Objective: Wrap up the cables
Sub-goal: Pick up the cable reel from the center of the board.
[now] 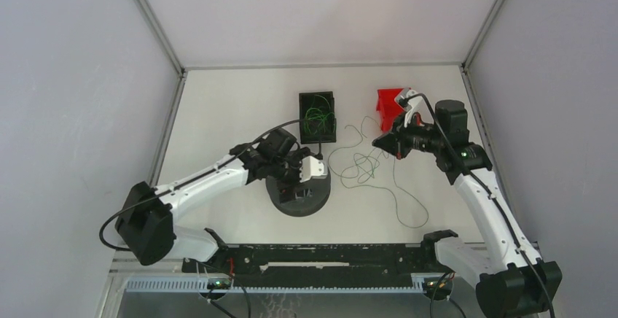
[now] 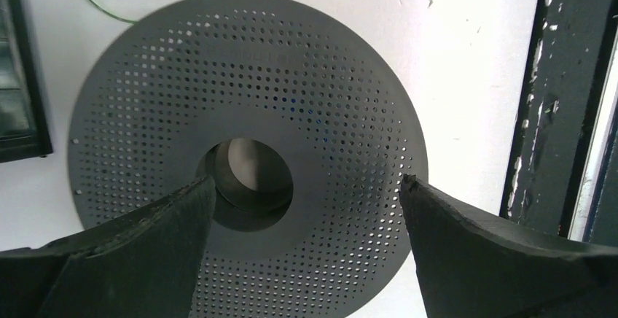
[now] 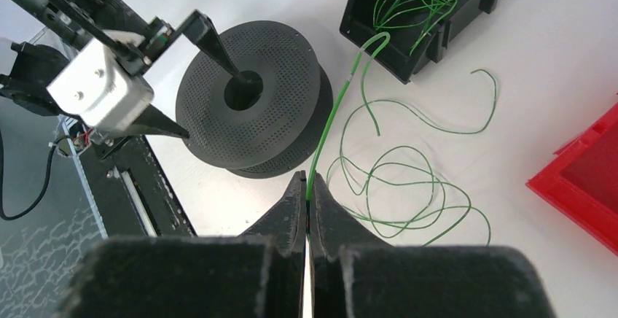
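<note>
White surface (image 1: 240,114) carried a dark grey perforated spool (image 3: 280,59). Left tool (image 2: 306,183) stood wide over its hub, empty; right tool (image 3: 307,187) was pinched on one thin green cable (image 3: 330,125) beside loose loops (image 3: 397,187). Likely risk: pulling could tangle the loops or drag strands from the black plastic bin (image 3: 372,37), which held more cable. Red bin (image 3: 583,179) contents were not visible.

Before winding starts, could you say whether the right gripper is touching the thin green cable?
Touching: right wrist view shows the right gripper shut on the thin green cable.
</note>
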`<state>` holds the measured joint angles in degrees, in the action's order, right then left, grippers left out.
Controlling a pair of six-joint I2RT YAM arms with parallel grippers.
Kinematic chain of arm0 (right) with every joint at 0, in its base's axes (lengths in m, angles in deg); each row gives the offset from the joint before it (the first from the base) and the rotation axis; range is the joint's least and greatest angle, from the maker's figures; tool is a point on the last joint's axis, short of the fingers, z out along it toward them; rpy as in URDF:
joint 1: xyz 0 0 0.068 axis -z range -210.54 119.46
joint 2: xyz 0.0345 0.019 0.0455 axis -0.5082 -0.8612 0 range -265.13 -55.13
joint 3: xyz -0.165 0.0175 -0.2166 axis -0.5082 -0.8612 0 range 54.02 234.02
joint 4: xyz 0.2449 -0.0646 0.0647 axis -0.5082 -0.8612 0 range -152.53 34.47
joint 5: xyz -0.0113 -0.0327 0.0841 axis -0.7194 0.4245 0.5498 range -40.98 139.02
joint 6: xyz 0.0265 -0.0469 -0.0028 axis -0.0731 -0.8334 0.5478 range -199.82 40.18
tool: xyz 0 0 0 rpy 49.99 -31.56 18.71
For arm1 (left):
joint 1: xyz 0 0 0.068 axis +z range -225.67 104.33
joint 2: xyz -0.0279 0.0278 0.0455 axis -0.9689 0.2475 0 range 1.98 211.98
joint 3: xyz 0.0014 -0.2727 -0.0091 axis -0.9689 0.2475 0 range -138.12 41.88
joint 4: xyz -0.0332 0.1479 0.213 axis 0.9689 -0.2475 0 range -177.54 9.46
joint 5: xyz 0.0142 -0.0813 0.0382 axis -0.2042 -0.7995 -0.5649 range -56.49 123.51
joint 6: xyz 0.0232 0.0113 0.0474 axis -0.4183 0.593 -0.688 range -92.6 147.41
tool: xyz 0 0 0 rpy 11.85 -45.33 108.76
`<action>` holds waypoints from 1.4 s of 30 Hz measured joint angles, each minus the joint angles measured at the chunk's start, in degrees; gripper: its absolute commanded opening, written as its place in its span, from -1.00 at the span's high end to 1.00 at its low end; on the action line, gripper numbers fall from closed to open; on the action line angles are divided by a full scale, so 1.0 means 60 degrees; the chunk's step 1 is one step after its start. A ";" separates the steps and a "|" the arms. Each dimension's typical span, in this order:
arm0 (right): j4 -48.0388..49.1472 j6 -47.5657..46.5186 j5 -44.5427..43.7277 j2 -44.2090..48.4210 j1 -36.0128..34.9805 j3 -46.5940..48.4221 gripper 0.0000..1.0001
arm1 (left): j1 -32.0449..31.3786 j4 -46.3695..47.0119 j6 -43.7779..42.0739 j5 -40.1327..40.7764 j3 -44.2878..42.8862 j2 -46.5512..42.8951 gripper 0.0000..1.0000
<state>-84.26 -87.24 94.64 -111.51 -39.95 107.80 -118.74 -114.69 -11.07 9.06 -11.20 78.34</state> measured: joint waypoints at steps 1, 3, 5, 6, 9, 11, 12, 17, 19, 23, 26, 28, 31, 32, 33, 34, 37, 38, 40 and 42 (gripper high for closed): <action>0.0015 -0.0004 0.0007 0.0011 0.0025 -0.0025 1.00 | -0.0033 -0.0025 -0.0058 0.0080 0.0000 0.0135 -1.00; 0.0025 -0.0007 0.0025 0.0029 0.0076 -0.0051 1.00 | -0.0142 -0.0095 -0.0153 0.0204 0.0000 0.0364 -1.00; 0.0033 -0.0025 0.0062 0.0051 0.0109 -0.0069 1.00 | -0.0288 -0.0157 -0.0197 0.0295 0.0000 0.0535 -1.00; 0.0036 -0.0036 0.0087 0.0066 0.0117 -0.0084 1.00 | -0.0350 -0.0186 -0.0208 0.0306 0.0000 0.0605 -1.00; 0.0033 -0.0069 0.0164 0.0087 0.0117 -0.0102 1.00 | -0.0426 -0.0193 -0.0197 0.0251 -0.0004 0.0718 -1.00; 0.0033 -0.0087 0.0171 0.0102 0.0127 -0.0102 1.00 | -0.0426 -0.0222 -0.0204 0.0182 -0.0026 0.0739 -1.00; 0.0029 -0.0109 0.0175 0.0113 0.0127 -0.0102 1.00 | -0.0426 -0.0244 -0.0208 0.0109 -0.0026 0.0754 -1.00; 0.0033 -0.0200 0.0197 0.0142 0.0135 -0.0106 1.00 | -0.0430 -0.0601 -0.0266 -0.0178 -0.0026 0.0896 -1.00; 0.0033 -0.0211 0.0200 0.0142 0.0135 -0.0109 1.00 | -0.0444 -0.0707 -0.0262 -0.0244 -0.0026 0.0918 -1.00; 0.0036 -0.0215 0.0200 0.0146 0.0135 -0.0189 1.00 | -0.0444 -0.0754 -0.0244 -0.0339 -0.0026 0.0918 -1.00; 0.0029 -0.0222 0.0197 0.0146 0.0146 -0.0208 1.00 | -0.0452 -0.0681 -0.0175 -0.0324 -0.0007 0.0918 -1.00; 0.0029 -0.0229 0.0200 0.0146 0.0164 -0.0208 1.00 | -0.0477 -0.0532 -0.0135 -0.0178 0.0033 0.0918 -1.00; 0.0033 -0.0240 0.0197 0.0146 0.0178 -0.0208 1.00 | -0.0561 -0.0197 -0.0073 0.0138 0.0208 0.0918 -1.00; 0.0033 -0.0244 0.0197 0.0146 0.0178 -0.0208 1.00 | -0.0623 -0.0062 -0.0058 0.0313 0.0306 0.0918 -1.00; 0.0029 -0.0244 0.0197 0.0146 0.0178 -0.0208 1.00 | -0.0678 0.0025 -0.0047 0.0437 0.0386 0.0918 -1.00; 0.0033 -0.0248 0.0197 0.0146 0.0182 -0.0208 1.00 | -0.0732 0.0113 -0.0033 0.0565 0.0463 0.0918 -1.00; 0.0029 -0.0251 0.0197 0.0146 0.0189 -0.0208 1.00 | -0.0918 0.0386 0.0025 0.0987 0.0670 0.0918 -0.95; 0.0033 -0.0251 0.0197 0.0146 0.0197 -0.0208 1.00 | -0.0958 0.0444 0.0044 0.1078 0.0710 0.0918 -0.89; 0.0033 -0.0266 0.0193 0.0146 0.0197 -0.0208 1.00 | -0.1027 0.0525 0.0149 0.1224 0.0761 0.0918 -0.67; 0.0033 -0.0284 0.0189 0.0146 0.0208 -0.0208 1.00 | -0.1064 0.0543 0.0222 0.1271 0.0761 0.0903 -0.51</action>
<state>-84.07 -88.95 95.78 -110.64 -38.71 106.55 -125.12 -111.43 -9.74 16.69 -6.63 83.76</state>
